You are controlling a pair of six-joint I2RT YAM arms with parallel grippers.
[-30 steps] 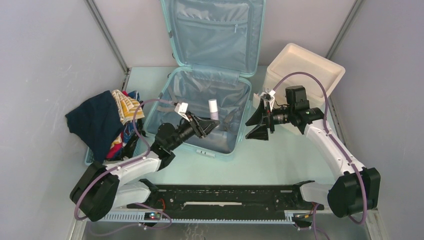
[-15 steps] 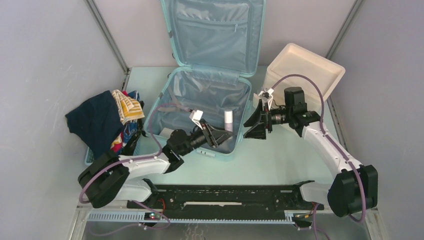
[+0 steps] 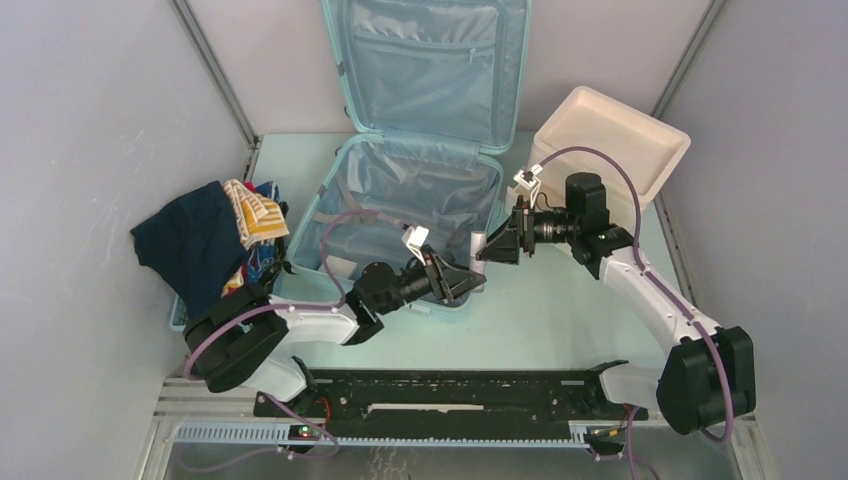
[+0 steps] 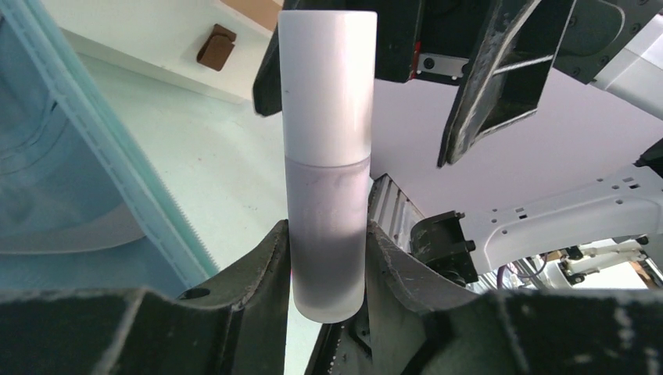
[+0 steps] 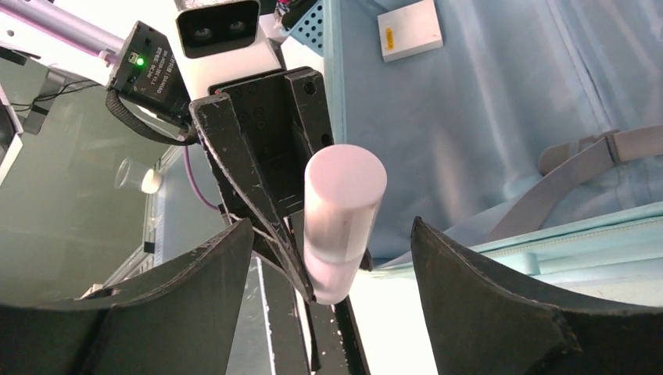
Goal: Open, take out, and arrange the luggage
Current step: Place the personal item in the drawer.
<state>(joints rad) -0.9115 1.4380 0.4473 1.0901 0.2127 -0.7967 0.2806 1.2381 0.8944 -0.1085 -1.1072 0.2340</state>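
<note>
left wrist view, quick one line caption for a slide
Left hand grips a frosted bottle upright by its lower half while the open right hand brackets its white cap, beside the luggage.

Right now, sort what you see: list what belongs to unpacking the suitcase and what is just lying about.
Job: suitcase, open; bottle, gripped by the left gripper; right gripper, open around the bottle's cap.
Lying about: pile of clothes at the left; cream box at the right.
</note>
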